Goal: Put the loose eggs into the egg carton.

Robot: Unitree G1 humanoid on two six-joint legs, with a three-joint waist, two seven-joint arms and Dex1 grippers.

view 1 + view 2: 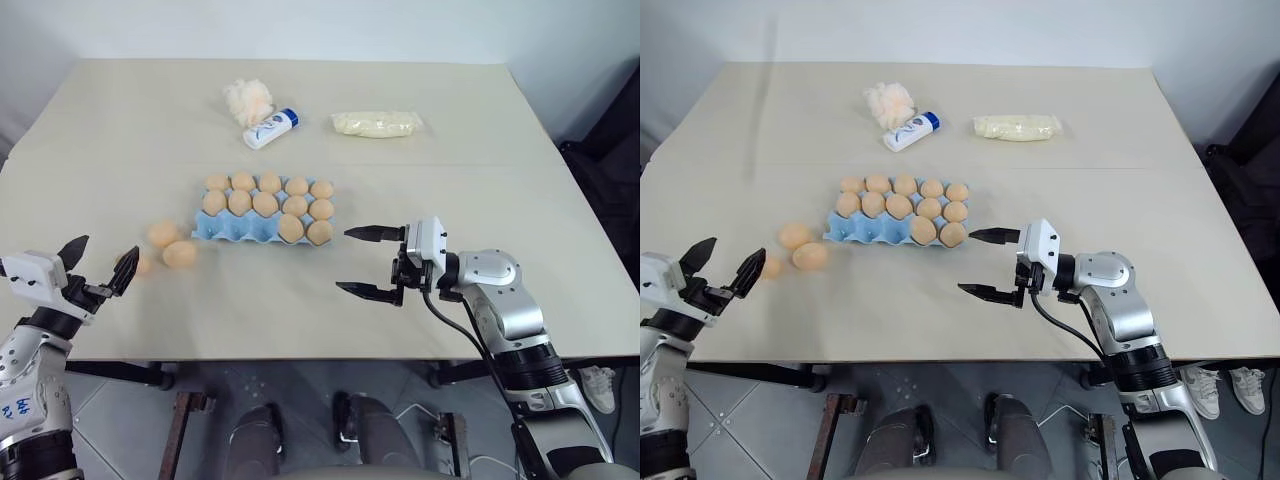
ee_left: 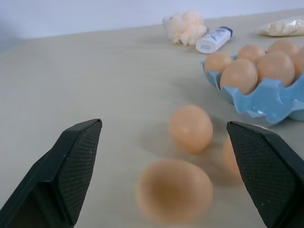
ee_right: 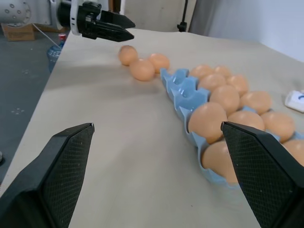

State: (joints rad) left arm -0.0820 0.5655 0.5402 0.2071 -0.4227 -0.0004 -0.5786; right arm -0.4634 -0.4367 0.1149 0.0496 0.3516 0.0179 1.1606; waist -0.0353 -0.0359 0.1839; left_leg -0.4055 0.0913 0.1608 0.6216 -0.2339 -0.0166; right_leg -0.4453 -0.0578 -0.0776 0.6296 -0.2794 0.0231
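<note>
Loose eggs [image 1: 166, 244] on table, both fingers wide open, empty

1. Even, soft, bright light falls on the table [image 1: 480, 150]; no glare anywhere.
2. Shadows are faint and short: a soft one lies under the egg carton [image 1: 232, 230] and under the right gripper [image 1: 375, 262].
3. In the left wrist view, the loose eggs [image 2: 174, 191] are blurred between the fingers [image 2: 76, 161], the nearest one most.
4. In the right wrist view, the fingers [image 3: 57, 175] look soft-edged, and the carton beyond is fairly sharp.
</note>
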